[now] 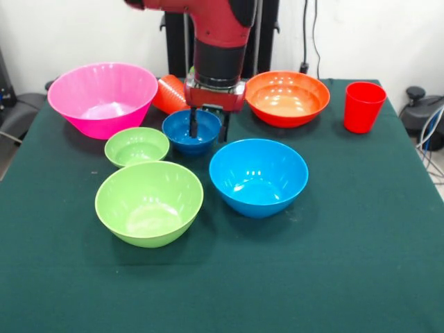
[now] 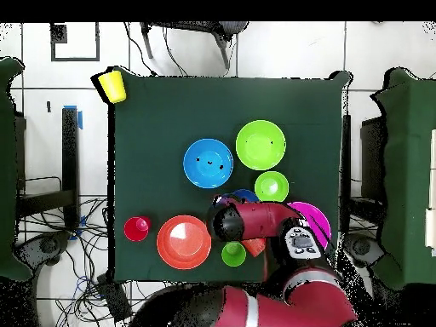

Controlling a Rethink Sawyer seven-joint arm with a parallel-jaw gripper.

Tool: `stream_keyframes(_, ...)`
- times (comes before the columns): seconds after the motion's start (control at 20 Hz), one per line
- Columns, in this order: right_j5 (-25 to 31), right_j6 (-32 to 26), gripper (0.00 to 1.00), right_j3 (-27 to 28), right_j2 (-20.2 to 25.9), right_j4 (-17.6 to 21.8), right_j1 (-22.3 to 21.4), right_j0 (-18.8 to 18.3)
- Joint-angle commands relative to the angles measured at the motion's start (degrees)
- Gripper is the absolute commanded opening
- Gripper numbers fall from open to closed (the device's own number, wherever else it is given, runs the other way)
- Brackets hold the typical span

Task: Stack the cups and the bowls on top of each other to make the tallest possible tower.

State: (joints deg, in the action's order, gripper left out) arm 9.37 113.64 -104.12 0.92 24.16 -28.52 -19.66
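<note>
Jaws astride small dark blue bowl rim — apart.

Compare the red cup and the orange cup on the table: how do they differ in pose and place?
The red cup stands upright with its mouth up; the orange cup lies on its side. The red cup stands alone near a table corner, beyond the orange bowl; the orange cup lies between the pink bowl and the arm, partly hidden behind the hand. Both are small tapered cups without handles.

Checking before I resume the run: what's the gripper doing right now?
Gripper: open, holding nothing, one finger inside the small dark blue bowl and one outside its rim.
</note>
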Motion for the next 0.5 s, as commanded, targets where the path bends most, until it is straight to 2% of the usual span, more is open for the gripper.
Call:
stream_keyframes(0.05, 4.3, -3.8, 1.0, 3.3, 8.6, 3.1, 3.7, -1.4)
stream_keyframes(0.5, 5.7, -5.0, 1.0, 3.9, 10.8, 3.3, 5.0, -3.5)
